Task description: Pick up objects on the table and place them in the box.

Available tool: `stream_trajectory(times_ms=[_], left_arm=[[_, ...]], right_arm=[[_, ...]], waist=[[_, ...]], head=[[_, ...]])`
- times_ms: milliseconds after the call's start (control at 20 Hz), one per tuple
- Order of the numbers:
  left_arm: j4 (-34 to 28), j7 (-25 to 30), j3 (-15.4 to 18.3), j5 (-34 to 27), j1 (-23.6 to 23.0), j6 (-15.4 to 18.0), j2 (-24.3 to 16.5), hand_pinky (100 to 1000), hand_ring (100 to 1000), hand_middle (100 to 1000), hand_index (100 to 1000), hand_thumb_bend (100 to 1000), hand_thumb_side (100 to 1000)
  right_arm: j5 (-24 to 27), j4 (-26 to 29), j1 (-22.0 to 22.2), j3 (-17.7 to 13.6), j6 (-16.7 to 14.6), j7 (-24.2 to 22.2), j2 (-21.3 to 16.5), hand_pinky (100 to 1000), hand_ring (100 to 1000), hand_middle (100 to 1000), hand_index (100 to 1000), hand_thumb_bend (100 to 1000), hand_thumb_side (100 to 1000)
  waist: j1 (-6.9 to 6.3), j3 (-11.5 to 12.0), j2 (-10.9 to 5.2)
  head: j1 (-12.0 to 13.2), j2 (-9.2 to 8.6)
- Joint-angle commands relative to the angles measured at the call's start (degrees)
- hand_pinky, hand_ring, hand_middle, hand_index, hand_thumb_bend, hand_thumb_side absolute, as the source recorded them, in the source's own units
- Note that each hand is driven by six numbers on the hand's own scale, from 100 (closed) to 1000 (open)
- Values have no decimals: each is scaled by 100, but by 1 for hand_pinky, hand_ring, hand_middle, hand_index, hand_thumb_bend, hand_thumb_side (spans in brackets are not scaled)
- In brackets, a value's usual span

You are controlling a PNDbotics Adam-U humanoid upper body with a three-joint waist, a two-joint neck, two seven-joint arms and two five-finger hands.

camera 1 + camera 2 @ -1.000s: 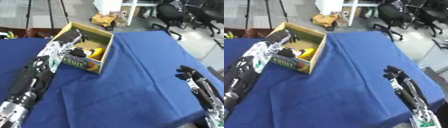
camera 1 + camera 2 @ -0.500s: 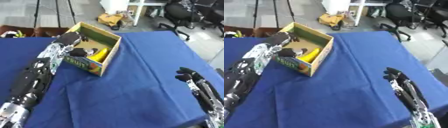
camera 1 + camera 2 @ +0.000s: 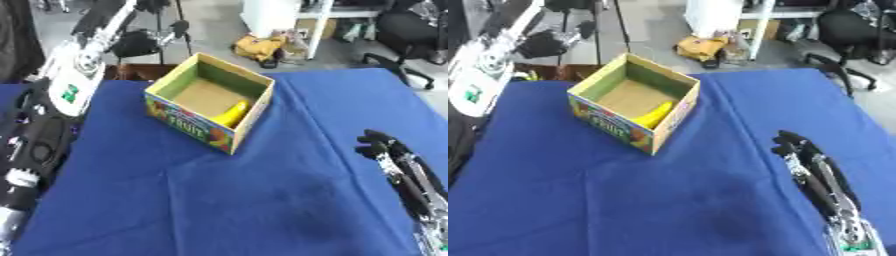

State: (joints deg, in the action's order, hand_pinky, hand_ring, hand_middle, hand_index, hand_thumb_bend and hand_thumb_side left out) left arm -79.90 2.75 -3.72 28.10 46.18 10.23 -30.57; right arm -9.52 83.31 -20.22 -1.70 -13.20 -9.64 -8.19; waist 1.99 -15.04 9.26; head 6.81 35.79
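1. Right eye view shows the right hand (image 3: 791,145) whole, fingers straight, holding nothing
2. Banana (image 3: 231,114) lies in the box (image 3: 194,125)
3. Left hand has lifted out of the box; its fingers can't be made out

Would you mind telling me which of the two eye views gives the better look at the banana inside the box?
The left eye view shows the banana slightly better: more of its yellow curve shows against the near right wall of the box. In the right eye view the same banana lies in the same corner, but the box's near wall hides a little more of its lower end.
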Motion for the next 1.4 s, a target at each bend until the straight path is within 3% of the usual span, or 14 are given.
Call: stream_trajectory(times_ms=[50, 300, 450, 900, 1400], left_arm=[[-1070, -181, 264, -926, -570, -226, -336, 696, 635, 628, 724, 494, 834], [-2026, -591, 761, -1690, -2042, -458, -128, 680, 622, 620, 714, 470, 860], [-2217, -785, 940, -1803, -2541, -512, 93, 673, 616, 614, 708, 456, 872], [-2218, -1081, 1107, -1931, -3104, -566, 525, 660, 597, 600, 703, 415, 893], [-2129, -1229, 1178, -2076, -3344, -583, 765, 657, 593, 596, 702, 415, 909]], right_arm=[[-38, 180, -69, -90, 36, 57, -163, 855, 765, 774, 890, 100, 780], [-59, 231, -81, -190, 82, 151, -263, 855, 764, 773, 889, 100, 780], [-68, 251, -86, -243, 108, 209, -295, 855, 763, 773, 888, 100, 781], [-80, 264, -78, -248, 126, 213, -294, 856, 763, 773, 888, 100, 786], [-81, 256, -63, -269, 130, 230, -307, 856, 763, 772, 888, 100, 782]], waist=[[-24, 105, -86], [-97, 374, -56], [-127, 475, -46], [-140, 555, -62], [-141, 562, -99]], head=[[-100, -18], [-195, -65], [-204, -41], [-201, 25], [-192, 77]])
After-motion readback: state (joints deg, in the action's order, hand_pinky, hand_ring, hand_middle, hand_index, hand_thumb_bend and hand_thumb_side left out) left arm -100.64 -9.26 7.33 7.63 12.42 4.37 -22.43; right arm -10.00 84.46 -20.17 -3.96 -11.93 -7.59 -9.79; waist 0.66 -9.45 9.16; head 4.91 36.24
